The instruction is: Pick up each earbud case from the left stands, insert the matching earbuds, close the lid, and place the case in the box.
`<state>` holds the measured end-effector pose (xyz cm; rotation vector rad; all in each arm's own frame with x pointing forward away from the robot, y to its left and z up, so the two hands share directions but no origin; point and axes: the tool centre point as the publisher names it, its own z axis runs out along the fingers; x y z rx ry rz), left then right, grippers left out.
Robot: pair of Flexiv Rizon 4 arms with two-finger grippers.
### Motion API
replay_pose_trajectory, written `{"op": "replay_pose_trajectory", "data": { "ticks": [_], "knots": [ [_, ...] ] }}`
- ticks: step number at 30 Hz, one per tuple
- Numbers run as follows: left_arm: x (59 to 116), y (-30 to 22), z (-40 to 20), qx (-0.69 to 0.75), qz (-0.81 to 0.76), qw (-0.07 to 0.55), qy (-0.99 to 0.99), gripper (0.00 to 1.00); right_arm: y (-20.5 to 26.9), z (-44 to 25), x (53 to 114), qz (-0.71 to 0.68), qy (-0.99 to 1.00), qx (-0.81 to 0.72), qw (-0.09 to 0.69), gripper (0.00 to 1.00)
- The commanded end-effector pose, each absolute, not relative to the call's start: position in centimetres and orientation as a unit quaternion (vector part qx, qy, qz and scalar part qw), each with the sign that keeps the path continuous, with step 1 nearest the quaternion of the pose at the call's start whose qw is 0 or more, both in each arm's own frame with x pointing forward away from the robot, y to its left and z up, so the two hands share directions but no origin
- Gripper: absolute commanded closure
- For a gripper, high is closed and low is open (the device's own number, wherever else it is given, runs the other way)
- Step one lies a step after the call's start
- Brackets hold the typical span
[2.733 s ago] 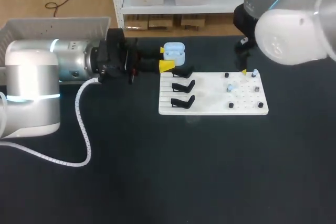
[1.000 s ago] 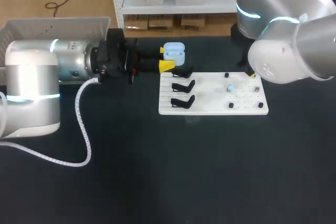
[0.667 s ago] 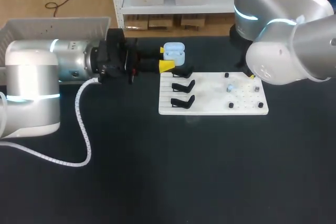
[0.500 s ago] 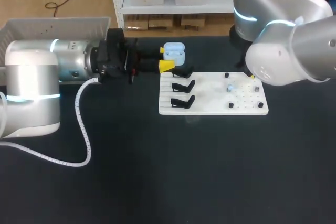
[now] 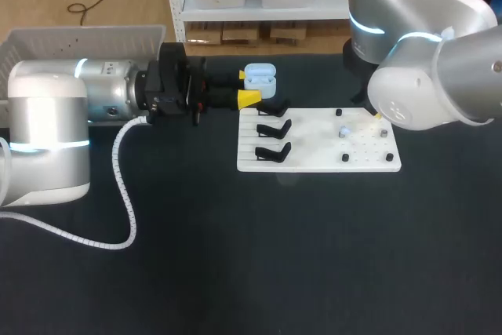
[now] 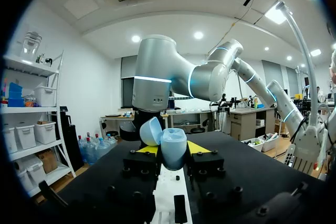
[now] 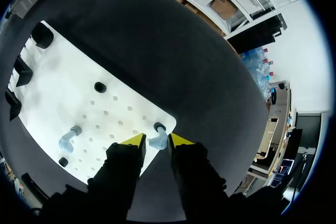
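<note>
An open light blue earbud case (image 5: 260,76) (image 6: 170,146) is held off the table beyond the board's far left corner, my left gripper (image 5: 246,87) (image 6: 172,149) shut on its body, lid up. My right gripper (image 7: 157,140) stands over the white board's (image 5: 314,156) far right corner. A light blue earbud (image 7: 158,139) on its peg sits between the yellow tips, with a thin gap on one side. In the head view my right arm hides most of that gripper; one yellow tip (image 5: 377,115) shows. A second earbud (image 5: 343,131) (image 7: 68,139) stands mid-board.
Three black stands (image 5: 273,128) line the board's left part, bare of cases. Small black pegs (image 7: 100,86) dot the board's right part. A pale crate (image 5: 78,38) sits at the far left behind my left arm.
My right arm has eased slightly left and down over the board's corner, and its fingers have drawn closer around the earbud. The left arm and the case have not moved.
</note>
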<state>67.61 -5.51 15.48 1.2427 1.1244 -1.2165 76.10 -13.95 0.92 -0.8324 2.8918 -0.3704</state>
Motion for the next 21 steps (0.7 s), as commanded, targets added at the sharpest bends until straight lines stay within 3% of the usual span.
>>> {"op": "replay_pose_trajectory", "data": {
  "ticks": [1,3,21],
  "knots": [
    [67.6,-5.5,15.4,0.516,-0.505,0.512,0.466,1.0,-14.0,0.9,75.9,-0.123,0.953,-0.272,0.057,0.87],
    [67.6,-5.5,15.4,0.516,-0.505,0.512,0.466,1.0,-14.0,0.9,75.8,-0.124,0.953,-0.272,0.057,1.0],
    [67.6,-5.5,15.4,0.516,-0.505,0.512,0.466,1.0,-11.8,8.1,71.4,-0.138,0.951,-0.261,0.088,1.0]
  ]
}}
